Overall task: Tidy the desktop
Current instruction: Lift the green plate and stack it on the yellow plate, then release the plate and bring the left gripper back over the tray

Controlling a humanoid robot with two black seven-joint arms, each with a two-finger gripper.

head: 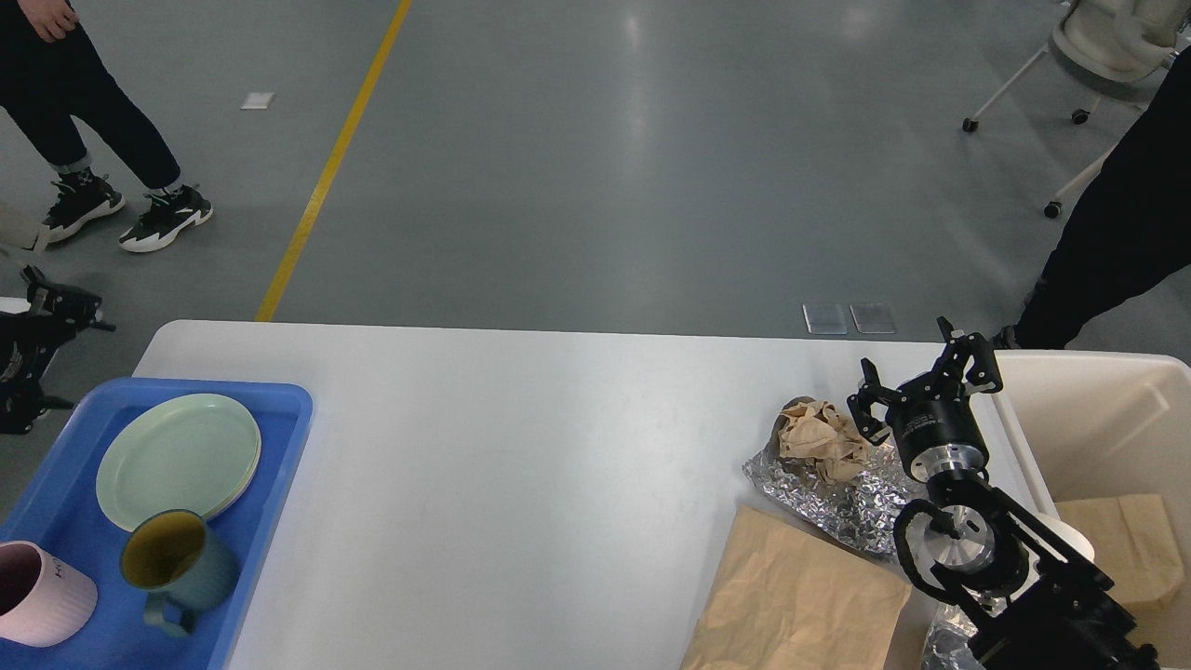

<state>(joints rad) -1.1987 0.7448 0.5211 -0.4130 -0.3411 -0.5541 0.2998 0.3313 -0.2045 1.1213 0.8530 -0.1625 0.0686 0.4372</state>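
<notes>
The white desktop (pixel 521 465) fills the lower part of the head view. At its left, a blue tray (pixel 279 409) holds a green plate (pixel 177 456) stacked on a yellow one, a teal mug (pixel 172 568) and a pink mug (pixel 37 596). My left gripper (pixel 60 302) is open and empty, off the table's left edge beyond the tray. At the right, a crumpled brown paper ball (pixel 819 437) lies on crinkled foil (pixel 837 502). My right gripper (pixel 921 377) is open and empty, just right of the paper ball.
A flat brown paper bag (pixel 791 596) lies at the front right. A cream bin (pixel 1098 409) at the right edge holds another brown bag (pixel 1126 540). People's legs (pixel 93 140) stand on the grey floor beyond the table.
</notes>
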